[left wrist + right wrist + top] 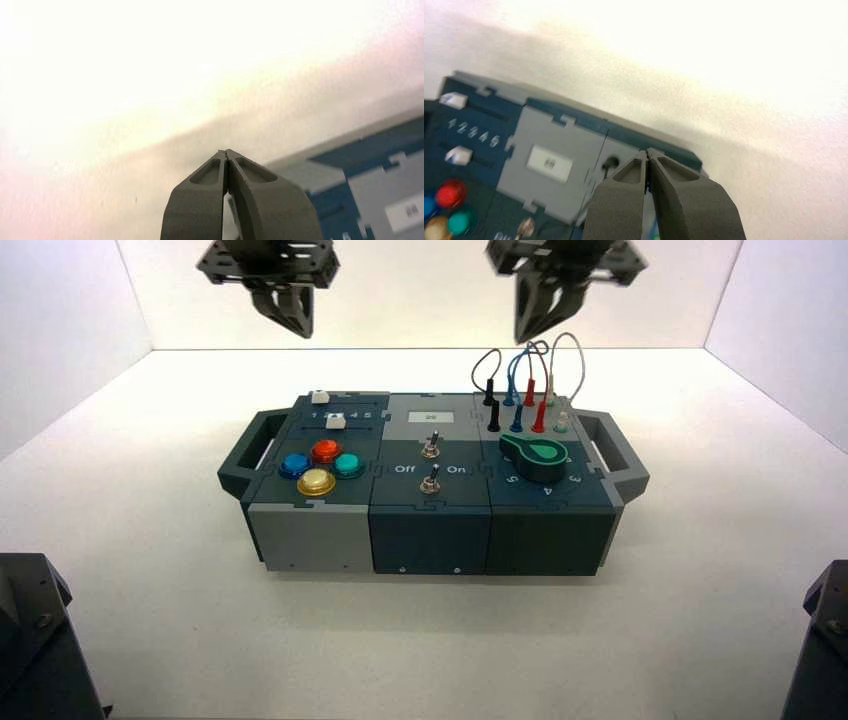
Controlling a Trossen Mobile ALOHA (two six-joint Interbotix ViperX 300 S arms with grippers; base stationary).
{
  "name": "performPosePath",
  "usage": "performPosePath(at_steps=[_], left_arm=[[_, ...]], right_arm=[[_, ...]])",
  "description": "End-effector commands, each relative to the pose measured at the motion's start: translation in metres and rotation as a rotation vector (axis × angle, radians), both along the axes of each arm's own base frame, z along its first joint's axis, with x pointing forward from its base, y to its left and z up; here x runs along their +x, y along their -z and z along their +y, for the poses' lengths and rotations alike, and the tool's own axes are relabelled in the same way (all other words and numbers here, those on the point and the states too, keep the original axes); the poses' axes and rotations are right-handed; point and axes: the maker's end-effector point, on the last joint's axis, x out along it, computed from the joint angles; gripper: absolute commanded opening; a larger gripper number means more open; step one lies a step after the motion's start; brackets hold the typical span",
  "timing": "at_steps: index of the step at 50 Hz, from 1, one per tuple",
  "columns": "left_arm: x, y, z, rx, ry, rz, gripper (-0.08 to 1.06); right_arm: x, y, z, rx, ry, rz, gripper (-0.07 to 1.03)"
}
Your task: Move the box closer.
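Note:
The dark blue-grey box [430, 530] stands mid-table with a handle at each end, four coloured buttons [318, 466] on its left, two toggle switches [431, 462] marked Off/On in the middle, a green dial [537, 457] and plugged wires [525, 390] on its right. My left gripper [290, 312] hangs low behind the box's left end, shut and empty [226, 152]. My right gripper [540, 308] hangs low behind the wires, shut and empty [647, 151]. The right wrist view shows the box's top [544, 160] with its sliders and buttons; the left wrist view shows a corner of it [370, 185].
White walls [430, 290] close in the table at the back and both sides. Dark arm bases stand at the near left [40, 640] and near right [820, 640] corners. White table surface [430, 650] lies between the box and the near edge.

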Motion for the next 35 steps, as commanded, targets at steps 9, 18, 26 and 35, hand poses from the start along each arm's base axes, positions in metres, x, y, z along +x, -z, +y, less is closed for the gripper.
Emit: performPosePath(at_steps=[9, 18, 26, 35], left_arm=[[0.023, -0.005, -0.031, -0.008, 0.054, -0.01, -0.03], [0.021, 0.005, -0.046, 0.001, 0.089, 0.02, -0.03], [0.014, 0.013, -0.053, 0.008, 0.11, 0.043, -0.03], [-0.001, 0.024, -0.056, 0.028, 0.131, 0.118, -0.03]], right_arm=[[0.031, 0.014, 0.009, -0.003, 0.012, 0.012, -0.02], [0.034, 0.029, 0.002, -0.018, 0.028, 0.044, -0.02], [0.034, 0.037, -0.002, -0.025, 0.037, 0.061, -0.02], [0.033, 0.045, -0.002, -0.033, 0.038, 0.078, -0.02]])
